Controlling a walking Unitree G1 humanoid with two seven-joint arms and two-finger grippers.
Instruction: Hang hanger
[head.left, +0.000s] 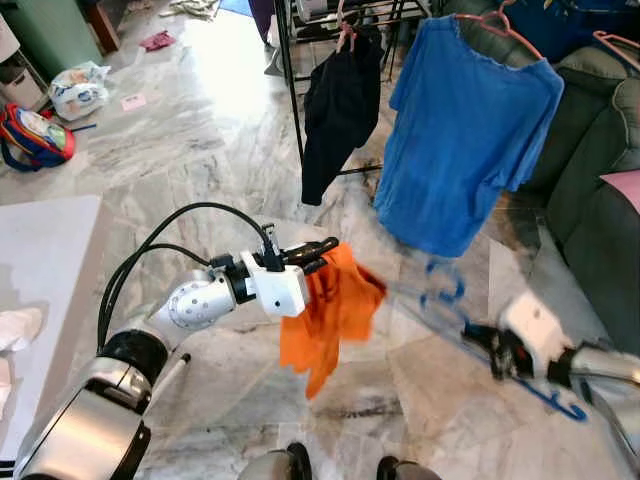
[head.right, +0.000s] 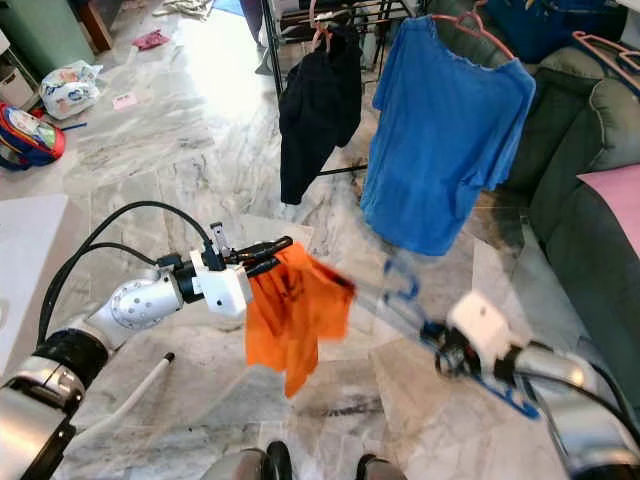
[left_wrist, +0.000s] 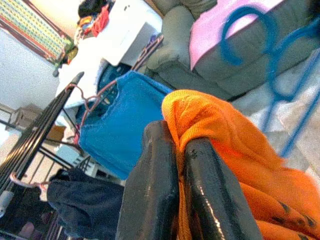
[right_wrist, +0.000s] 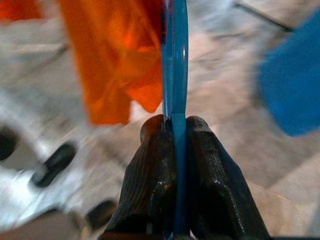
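Both jaws were clenched — left gripper (head.left: 322, 250) on the orange garment (head.left: 330, 315), right gripper (head.left: 478, 340) on the blue hanger (head.left: 445, 290). Beyond stood the drying rack (head.left: 292, 100), with a blue T-shirt (head.left: 465, 140) and a dark garment (head.left: 338, 110) already hung, a sofa (head.left: 600, 200) alongside. The hanger was held in the air between the grippers, near the cloth, blurred. Judged light, thin, stiff plastic — best gripped along its bar, hook left free. The garment looked limp and likely to slide off.
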